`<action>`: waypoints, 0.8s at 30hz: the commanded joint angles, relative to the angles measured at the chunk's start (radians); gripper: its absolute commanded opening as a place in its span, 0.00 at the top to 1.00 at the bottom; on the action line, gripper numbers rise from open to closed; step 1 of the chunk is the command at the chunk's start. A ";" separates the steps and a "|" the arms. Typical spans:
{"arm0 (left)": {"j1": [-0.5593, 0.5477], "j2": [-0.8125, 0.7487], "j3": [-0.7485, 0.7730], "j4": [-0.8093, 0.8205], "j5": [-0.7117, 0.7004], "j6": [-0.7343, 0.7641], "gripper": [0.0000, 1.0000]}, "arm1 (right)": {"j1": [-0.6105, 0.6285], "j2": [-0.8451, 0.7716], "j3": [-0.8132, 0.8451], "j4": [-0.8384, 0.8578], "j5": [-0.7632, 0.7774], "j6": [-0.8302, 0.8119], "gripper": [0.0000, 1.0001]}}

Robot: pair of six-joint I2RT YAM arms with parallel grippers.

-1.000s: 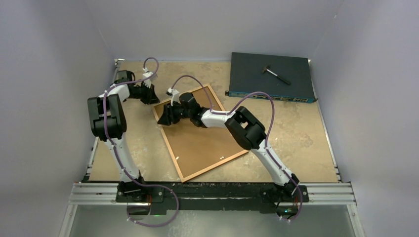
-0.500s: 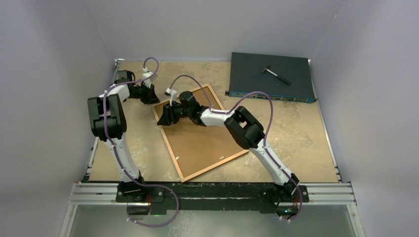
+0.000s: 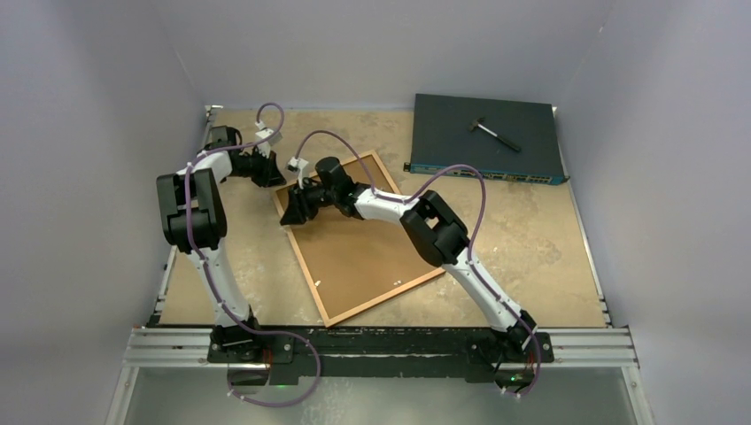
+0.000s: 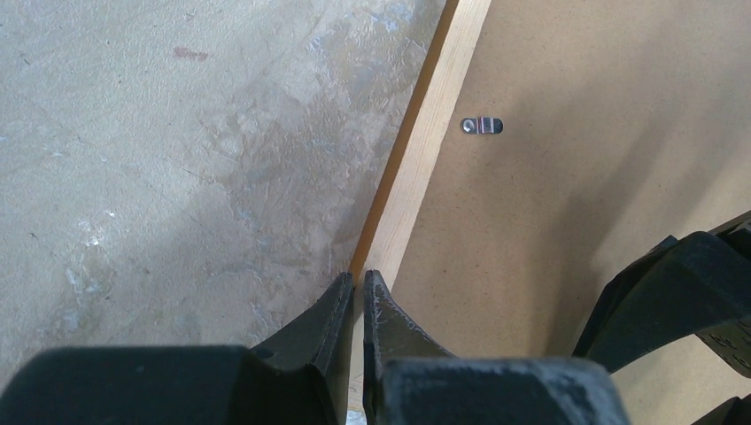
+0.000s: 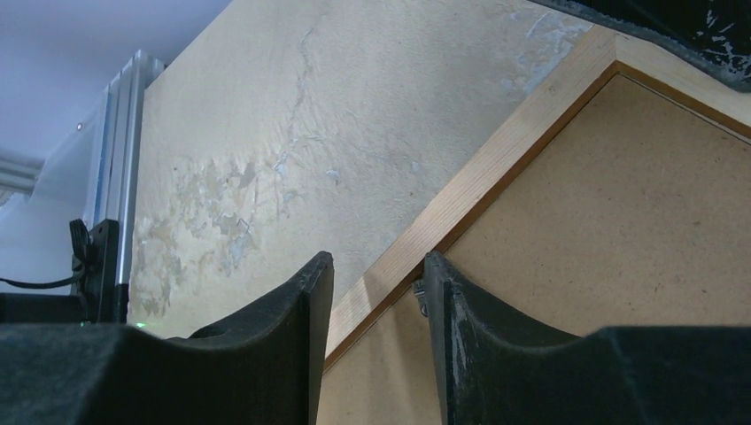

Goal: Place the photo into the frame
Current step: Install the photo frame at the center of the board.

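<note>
On the worn tan table (image 3: 531, 239) lies one orange-brown wooden frame (image 3: 305, 261), back side up and turned at an angle, with one plain brown backing board (image 3: 363, 257) filling it. Two small metal turn clips (image 3: 319, 283) (image 3: 398, 283) show near the board's near edges. The left wrist view shows one more clip (image 4: 483, 126) just inside the wooden rail.

Both arms reach to the frame's far-left corner. The left gripper (image 4: 359, 288) is clenched, its fingertips pressed together on nothing, just over the rail's outer edge. The right gripper (image 5: 372, 283) hovers low over the same corner with its jaws parted, one finger (image 5: 305, 301) over the table side of the rail, the other over the board, clasping nothing.

Far right sits one dark network switch (image 3: 452, 133) with a blue front, its port labels too small to read. One small hammer (image 3: 494, 133) rests on its lid.
</note>
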 commanded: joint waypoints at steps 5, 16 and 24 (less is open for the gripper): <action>-0.008 0.000 -0.027 -0.162 -0.018 -0.027 1.00 | 0.031 0.024 0.047 -0.107 -0.069 -0.062 0.56; -0.008 0.003 -0.028 -0.158 -0.014 -0.032 1.00 | 0.034 -0.020 -0.040 -0.051 -0.028 -0.054 0.68; -0.007 0.003 -0.029 -0.159 -0.024 -0.036 1.00 | 0.052 -0.026 -0.024 -0.076 -0.002 -0.081 0.65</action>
